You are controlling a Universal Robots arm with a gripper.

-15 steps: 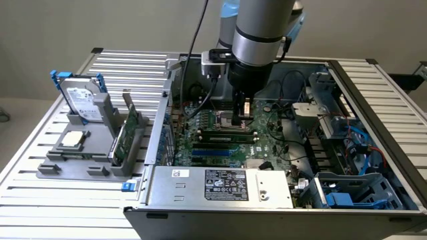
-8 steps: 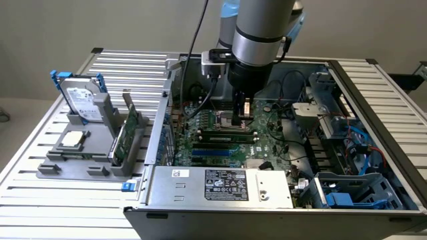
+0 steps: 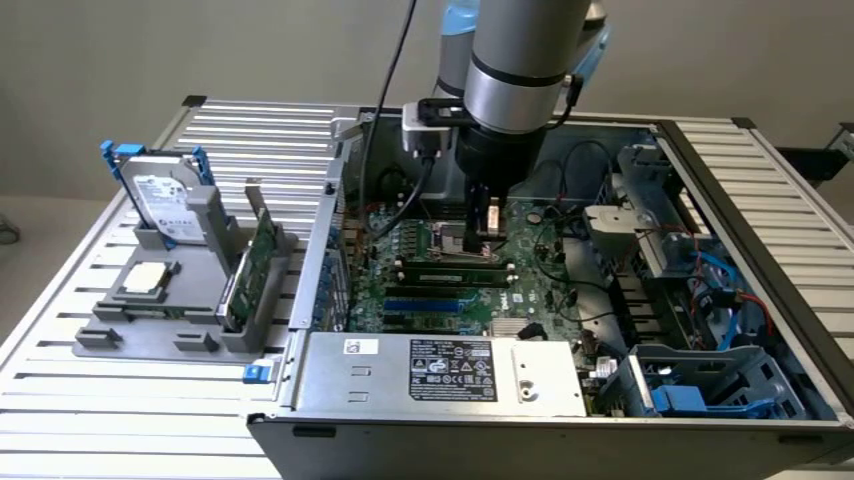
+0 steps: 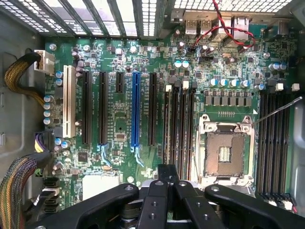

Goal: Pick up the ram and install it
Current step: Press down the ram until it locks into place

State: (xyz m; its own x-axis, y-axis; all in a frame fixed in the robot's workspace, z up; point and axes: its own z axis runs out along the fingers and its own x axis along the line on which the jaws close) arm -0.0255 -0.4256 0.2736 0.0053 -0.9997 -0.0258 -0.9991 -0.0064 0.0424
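The ram (image 3: pixel 451 262) looks like a thin green stick with dark chips. It stands along the black memory slots (image 4: pixel 178 129) on the motherboard (image 3: pixel 534 270), inside the open computer case. I cannot tell how deep it sits in its slot. My gripper (image 3: pixel 487 228) hangs straight down over the exterior view's right end of that stick, beside the bare processor socket (image 4: pixel 224 152). It is shut with nothing between its fingers. In the wrist view the gripper (image 4: pixel 167 171) has its black fingers (image 4: pixel 157 195) pressed together above one end of the slots.
The case walls (image 3: pixel 314 290) and the power supply box (image 3: pixel 441 370) ring the board. Cable bundles (image 4: pixel 16 186) and a drive cage (image 3: pixel 707 380) crowd the sides. On the slatted table, at the exterior view's left, a grey holder (image 3: pixel 147 335) carries a hard drive (image 3: pixel 167 205), a processor (image 3: pixel 144 280) and a green board (image 3: pixel 254 265).
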